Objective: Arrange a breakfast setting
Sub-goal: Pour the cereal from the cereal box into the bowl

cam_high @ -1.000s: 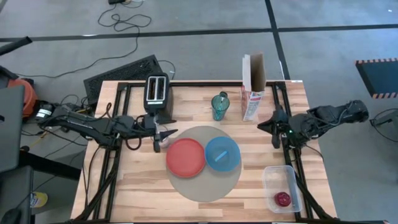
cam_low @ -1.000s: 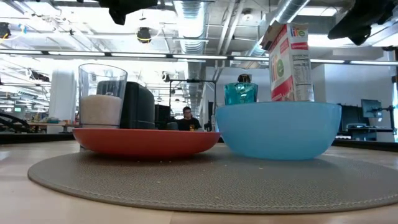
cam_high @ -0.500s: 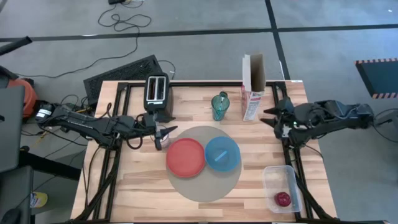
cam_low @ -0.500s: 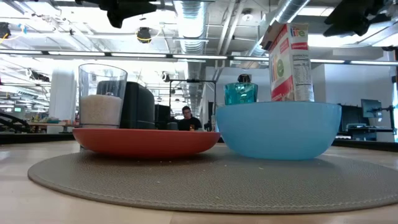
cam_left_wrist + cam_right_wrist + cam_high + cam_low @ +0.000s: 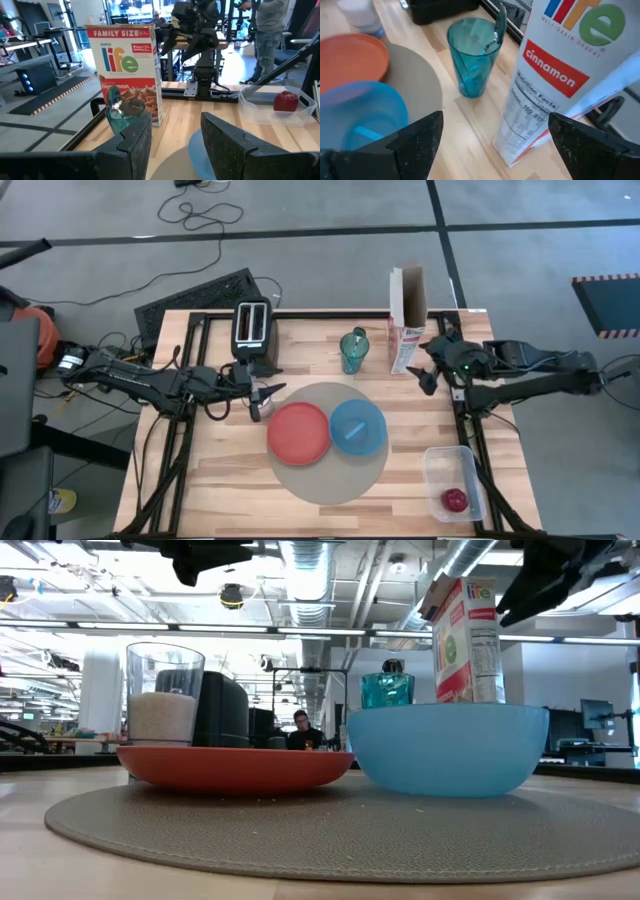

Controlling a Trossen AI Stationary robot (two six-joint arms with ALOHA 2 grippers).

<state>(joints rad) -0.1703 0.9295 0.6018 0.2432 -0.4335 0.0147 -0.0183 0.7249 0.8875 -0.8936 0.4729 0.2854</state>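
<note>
A round grey-beige mat (image 5: 325, 475) carries a red-orange plate (image 5: 298, 432) and a blue bowl (image 5: 358, 426) side by side. The teal tumbler (image 5: 472, 55) stands on the wood beyond the mat, with a spoon handle (image 5: 500, 20) leaning on its rim. A small clear glass (image 5: 164, 690) stands left of the plate. My left gripper (image 5: 250, 388) hovers open above that glass and touches nothing. My right gripper (image 5: 428, 366) stands wide open in the air beside the cereal box, with the box's base between its fingers in its wrist view (image 5: 495, 145).
The red-and-white cereal box (image 5: 407, 320) stands upright at the far right, close to my right gripper. A black toaster (image 5: 252, 332) sits at the far left. A clear tub (image 5: 450, 480) at the near right holds a small red fruit (image 5: 455, 500).
My right gripper has moved toward the table's far side, toward the cereal box, has turned to face the tumbler, and has opened wide. Plate, bowl, glass and tumbler have stayed put.
</note>
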